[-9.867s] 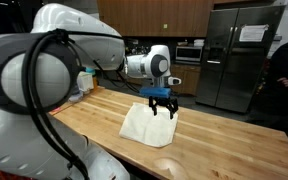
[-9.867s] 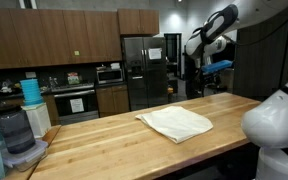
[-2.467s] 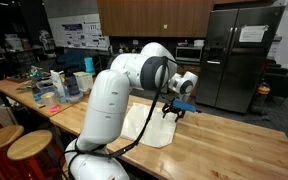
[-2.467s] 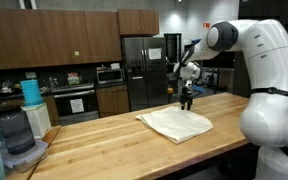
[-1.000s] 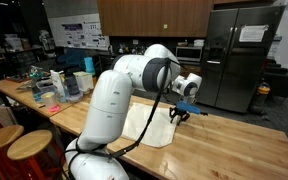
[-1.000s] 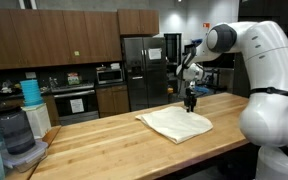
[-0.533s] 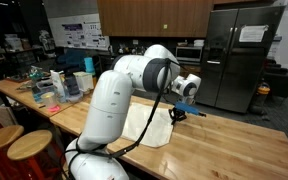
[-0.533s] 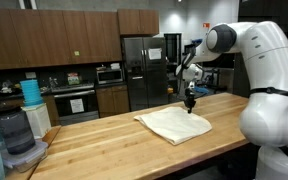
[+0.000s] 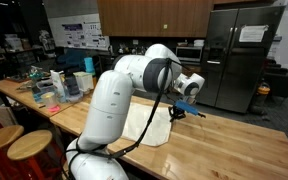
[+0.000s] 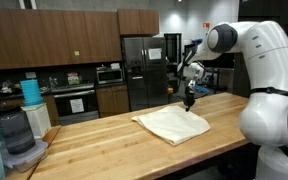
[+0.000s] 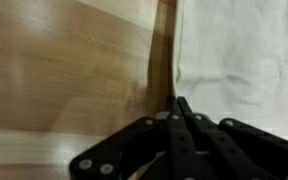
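A white cloth [image 9: 144,125] [image 10: 172,123] lies spread on the wooden counter [image 9: 234,140] [image 10: 94,150]. My gripper [image 9: 174,113] [image 10: 188,104] is down at the cloth's far edge, shut on the hem. In the wrist view the black fingers [image 11: 189,135] are pressed together, and my gripper [image 11: 176,102] comes to a point right where the cloth [image 11: 239,50] meets the bare wood [image 11: 64,70]. The cloth's edge is slightly raised at the pinch. The cloth under the fingers is hidden.
Cups and containers [image 9: 56,86] crowd the counter's far end, and three stools [image 9: 29,148] stand beside it. A blender jar [image 10: 19,135] and a blue stack [image 10: 30,92] sit at the counter's near corner. A steel fridge [image 9: 239,55] stands behind.
The jaws have gone from part open to shut on the cloth's edge over the last second. The arm has barely moved, and the cloth has shifted slightly.
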{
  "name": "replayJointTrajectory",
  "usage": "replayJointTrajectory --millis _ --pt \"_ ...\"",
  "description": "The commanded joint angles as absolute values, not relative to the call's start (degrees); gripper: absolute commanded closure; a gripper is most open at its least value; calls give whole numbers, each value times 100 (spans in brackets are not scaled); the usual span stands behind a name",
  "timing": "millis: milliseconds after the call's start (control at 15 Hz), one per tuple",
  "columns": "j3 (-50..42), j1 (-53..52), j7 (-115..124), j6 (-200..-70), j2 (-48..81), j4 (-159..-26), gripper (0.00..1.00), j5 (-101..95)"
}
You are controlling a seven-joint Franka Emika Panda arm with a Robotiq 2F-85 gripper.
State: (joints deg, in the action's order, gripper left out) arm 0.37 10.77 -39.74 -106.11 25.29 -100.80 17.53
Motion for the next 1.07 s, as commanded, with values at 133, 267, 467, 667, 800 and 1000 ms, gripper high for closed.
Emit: replayJointTrajectory --millis 133,267,467,667,800,1000 --pt "25 1468 -4217 -10460 2109 -10174 99 2367" --pt "-42 1563 -4254 -10448 1927 -10186 99 2523" --pt "-188 1660 -4233 -10375 1643 -10150 99 2607" --pt "-307 1599 -4159 -10342 1336 -10155 99 2524" --pt "-323 1495 -4114 -10400 1057 -10261 99 2480" --pt "-263 1231 -3984 -10506 685 -10410 99 2366"
